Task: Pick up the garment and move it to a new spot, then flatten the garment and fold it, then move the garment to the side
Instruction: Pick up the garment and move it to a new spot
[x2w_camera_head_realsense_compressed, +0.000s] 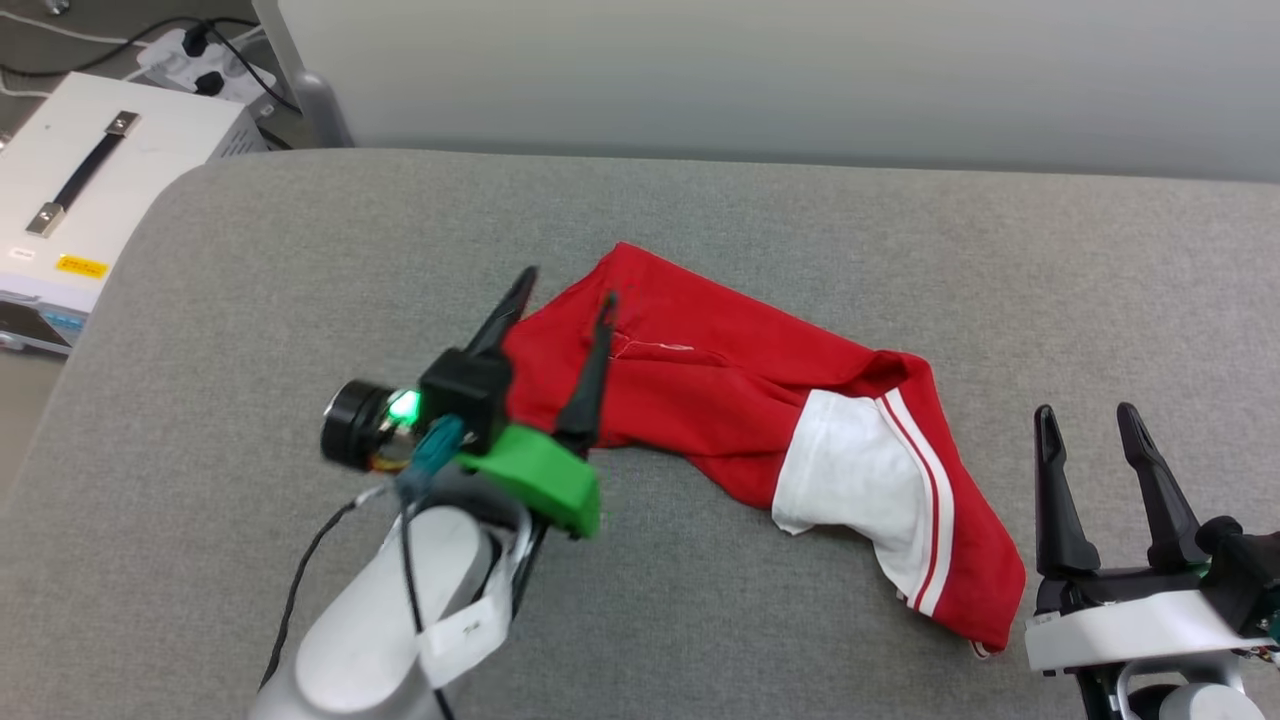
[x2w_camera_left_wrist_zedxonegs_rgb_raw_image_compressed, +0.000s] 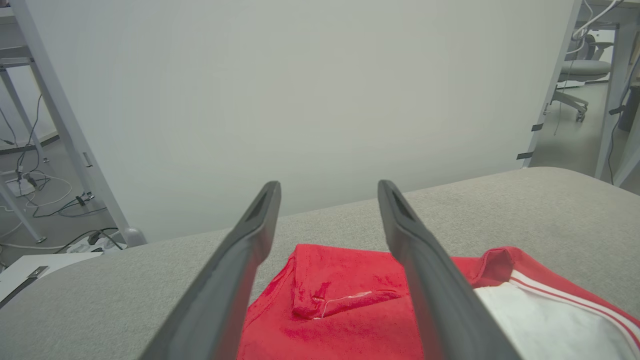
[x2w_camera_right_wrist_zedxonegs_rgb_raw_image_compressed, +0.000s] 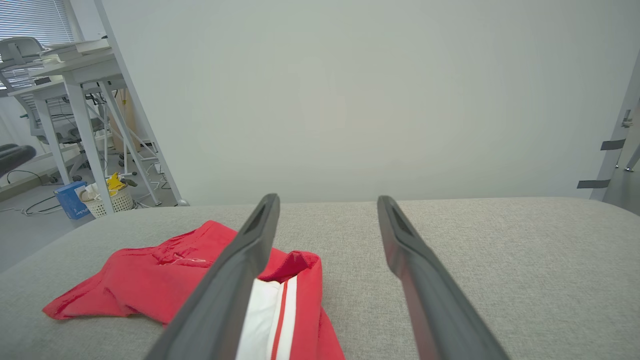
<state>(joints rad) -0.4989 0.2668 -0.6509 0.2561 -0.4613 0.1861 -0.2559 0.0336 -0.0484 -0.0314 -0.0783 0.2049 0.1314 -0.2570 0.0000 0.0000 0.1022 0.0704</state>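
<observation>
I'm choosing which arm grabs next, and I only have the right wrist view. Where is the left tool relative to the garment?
Observer: In the head view the left tool is poised over the left end of the garment, above plain red cloth.
Operator: Is it gripping anything?
Observer: No. In the left wrist view its fingers stand wide apart, and the cloth lies flat on the grey surface between them.
Operator: How is my right tool placed?
Observer: The right tool is open, just right of the garment's lower right end and not touching it.
</observation>
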